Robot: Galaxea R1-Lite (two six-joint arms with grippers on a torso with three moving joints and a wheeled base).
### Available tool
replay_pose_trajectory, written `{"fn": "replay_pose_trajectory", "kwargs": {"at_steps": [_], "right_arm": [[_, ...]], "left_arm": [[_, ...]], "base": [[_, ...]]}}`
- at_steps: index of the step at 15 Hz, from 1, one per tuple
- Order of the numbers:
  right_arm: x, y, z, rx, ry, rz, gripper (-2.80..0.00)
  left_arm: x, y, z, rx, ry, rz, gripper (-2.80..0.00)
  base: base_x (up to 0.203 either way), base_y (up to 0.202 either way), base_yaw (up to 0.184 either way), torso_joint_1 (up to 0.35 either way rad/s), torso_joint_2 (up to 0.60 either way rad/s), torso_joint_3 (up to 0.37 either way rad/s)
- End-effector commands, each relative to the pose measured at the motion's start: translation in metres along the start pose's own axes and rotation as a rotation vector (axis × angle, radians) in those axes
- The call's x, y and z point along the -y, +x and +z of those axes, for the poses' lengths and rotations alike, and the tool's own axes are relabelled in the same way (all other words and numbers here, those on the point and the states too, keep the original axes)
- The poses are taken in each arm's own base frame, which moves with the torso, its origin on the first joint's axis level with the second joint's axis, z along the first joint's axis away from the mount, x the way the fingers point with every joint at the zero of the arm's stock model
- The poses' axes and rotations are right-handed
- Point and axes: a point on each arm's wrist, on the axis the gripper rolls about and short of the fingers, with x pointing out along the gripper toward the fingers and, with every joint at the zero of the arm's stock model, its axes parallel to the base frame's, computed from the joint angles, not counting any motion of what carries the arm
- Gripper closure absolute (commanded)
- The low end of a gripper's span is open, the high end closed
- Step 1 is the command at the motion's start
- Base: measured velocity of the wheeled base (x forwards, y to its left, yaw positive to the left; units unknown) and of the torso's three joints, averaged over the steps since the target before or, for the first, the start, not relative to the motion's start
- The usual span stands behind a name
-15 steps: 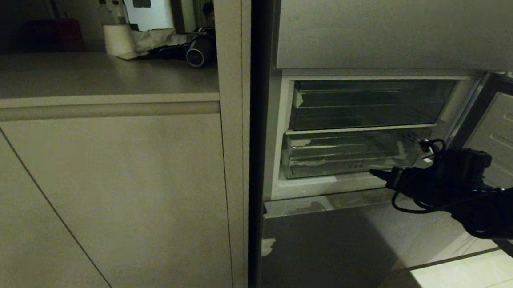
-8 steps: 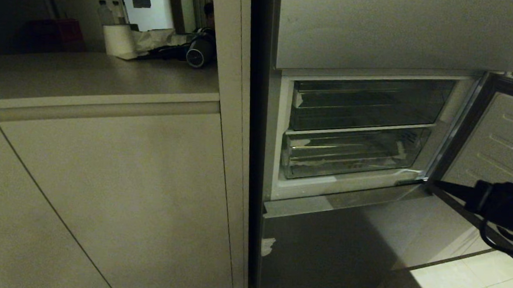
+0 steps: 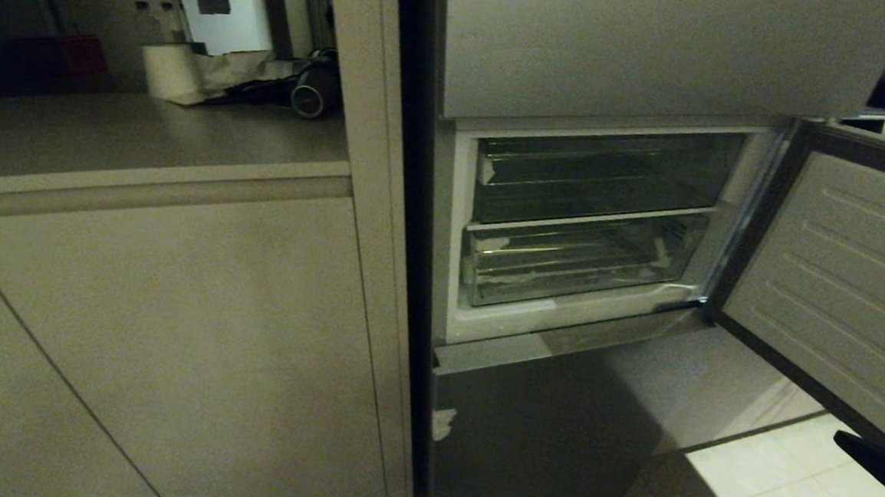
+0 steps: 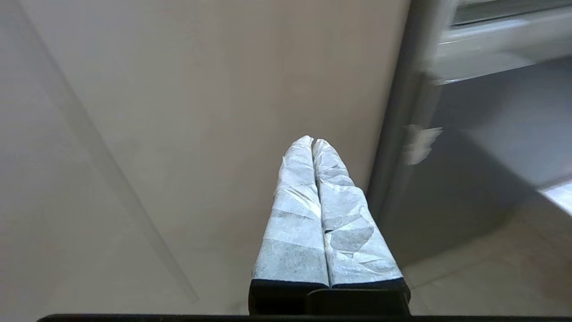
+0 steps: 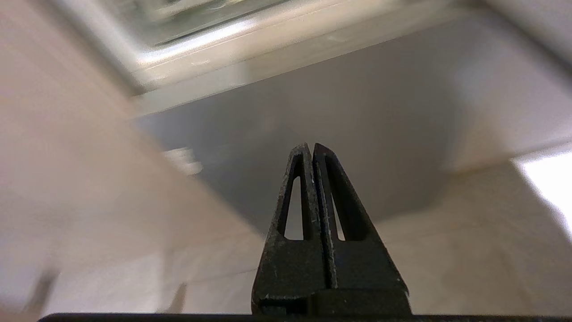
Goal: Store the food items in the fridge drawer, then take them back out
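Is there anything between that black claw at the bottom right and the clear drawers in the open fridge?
Nothing visible does. The fridge door is swung open, so the lower clear fridge drawer and the darker bin above it are exposed, both pushed in. The right gripper is shut, empty, low by the floor. No food shows.

Beige cabinets [image 3: 176, 324], countertop [image 3: 111, 132], sunlit pale floor tiles [image 3: 774, 484].
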Motion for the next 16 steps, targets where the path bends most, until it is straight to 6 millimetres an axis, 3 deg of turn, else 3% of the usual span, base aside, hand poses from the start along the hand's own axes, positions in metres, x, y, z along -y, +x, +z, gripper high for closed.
{"fn": "replay_pose_trajectory", "kwargs": {"at_steps": [1, 6, 9, 13, 16], "right_arm": [[-0.003, -0.009, -0.001, 0.044, -0.019, -0.008, 0.0], [0.001, -0.013, 0.008, 0.107, -0.024, -0.13, 0.0], [0.01, -0.012, 0.023, 0.173, -0.029, -0.293, 0.0], [0.039, -0.018, 0.054, 0.264, -0.009, -0.553, 0.0], [0.067, -0.017, 0.075, 0.31, 0.002, -0.67, 0.0]], "left_arm": [[0.0, 0.0, 0.0, 0.0, 0.0, 0.0, 0.0], [0.0, 0.0, 0.0, 0.002, 0.0, 0.001, 0.0], [0.0, 0.0, 0.0, 0.001, 0.0, 0.001, 0.0], [0.0, 0.0, 0.0, 0.002, 0.0, 0.0, 0.0], [0.0, 0.0, 0.0, 0.002, 0.0, 0.001, 0.0]], "base": [[0.002, 0.005, -0.17, -0.002, 0.0, 0.002], [-0.001, 0.008, -0.178, 0.003, 0.0, 0.002], [-0.001, 0.009, -0.175, 0.003, 0.0, 0.004], [-0.001, 0.006, -0.162, 0.002, 0.0, 0.0], [0.0, 0.002, -0.03, 0.0, 0.0, 0.001]]}}
